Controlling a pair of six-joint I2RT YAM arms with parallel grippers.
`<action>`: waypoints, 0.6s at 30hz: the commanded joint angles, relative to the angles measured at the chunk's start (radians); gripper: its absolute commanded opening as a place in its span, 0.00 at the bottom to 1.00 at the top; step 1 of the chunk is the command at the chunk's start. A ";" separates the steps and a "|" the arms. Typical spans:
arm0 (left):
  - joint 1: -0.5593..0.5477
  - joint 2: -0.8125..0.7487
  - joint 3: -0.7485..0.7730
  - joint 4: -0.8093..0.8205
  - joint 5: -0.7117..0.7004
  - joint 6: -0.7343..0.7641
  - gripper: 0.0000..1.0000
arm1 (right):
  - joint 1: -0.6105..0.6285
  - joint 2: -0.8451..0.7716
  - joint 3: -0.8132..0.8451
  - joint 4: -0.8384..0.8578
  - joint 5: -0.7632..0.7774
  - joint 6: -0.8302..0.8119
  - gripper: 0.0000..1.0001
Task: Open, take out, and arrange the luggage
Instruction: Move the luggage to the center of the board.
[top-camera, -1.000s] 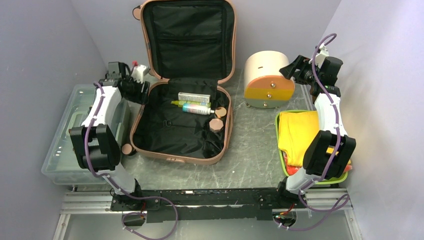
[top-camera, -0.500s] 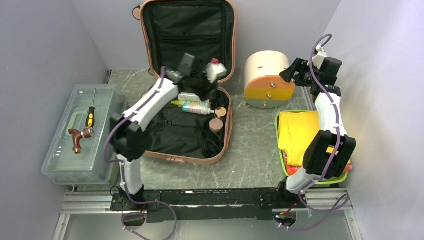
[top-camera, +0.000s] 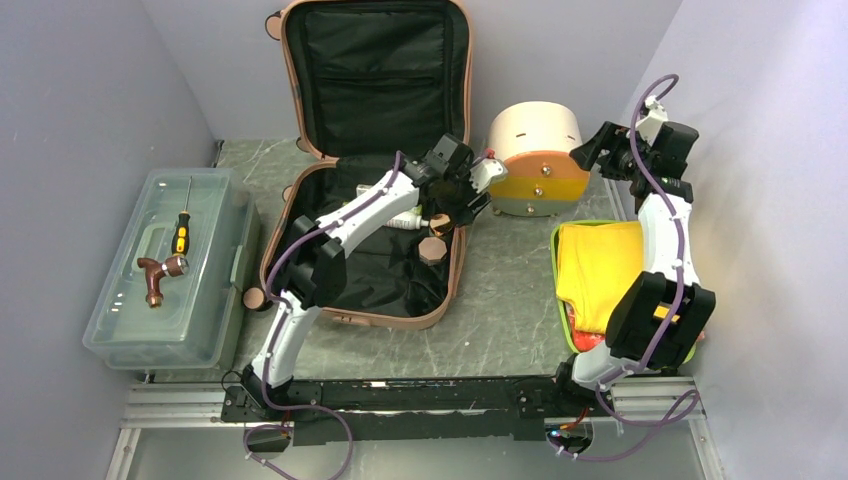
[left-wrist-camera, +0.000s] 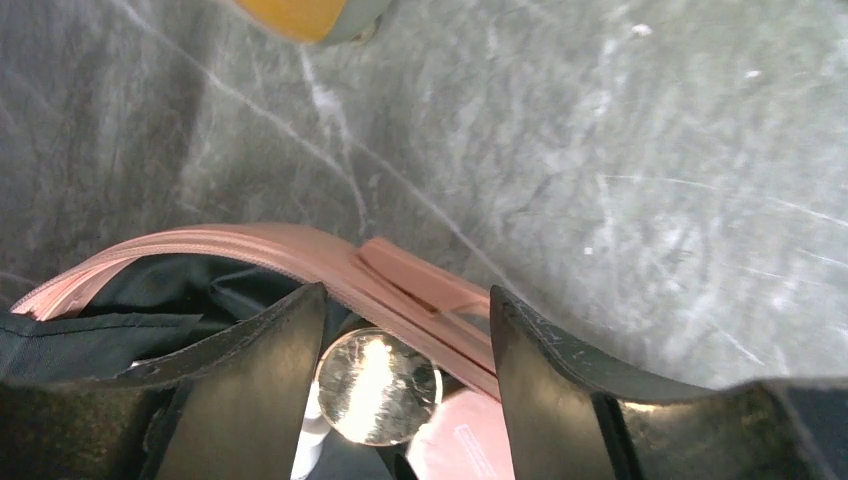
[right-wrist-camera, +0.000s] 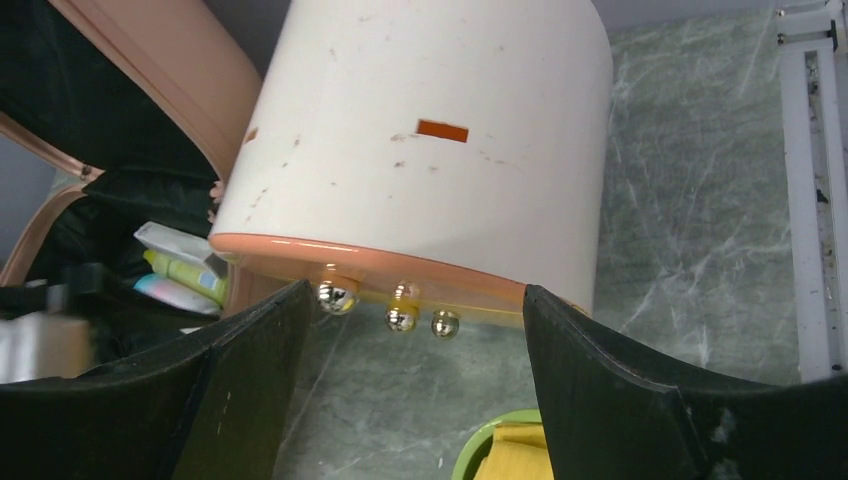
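The left arm is swinging over from the clear bin (top-camera: 160, 300) and stretching across the open luggage (top-camera: 380, 90), which is lying mid-table with its lid standing upright. The left gripper (left-wrist-camera: 405, 295) is hanging over the luggage's right rim, fingers spread and empty, straddling a gold-capped jar (left-wrist-camera: 378, 388). The right gripper (right-wrist-camera: 415, 292) is gaping too, holding nothing and facing the cream drawer drum (right-wrist-camera: 430, 150), its arm raised high.
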 joint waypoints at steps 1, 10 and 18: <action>0.004 0.056 0.036 0.038 -0.092 -0.030 0.66 | -0.012 -0.074 -0.017 0.044 -0.053 0.005 0.80; 0.004 0.149 0.092 0.041 -0.186 -0.007 0.49 | -0.016 -0.109 -0.031 0.061 -0.094 0.021 0.80; 0.047 0.198 0.160 0.034 -0.259 -0.004 0.21 | -0.016 -0.109 -0.041 0.063 -0.112 0.021 0.80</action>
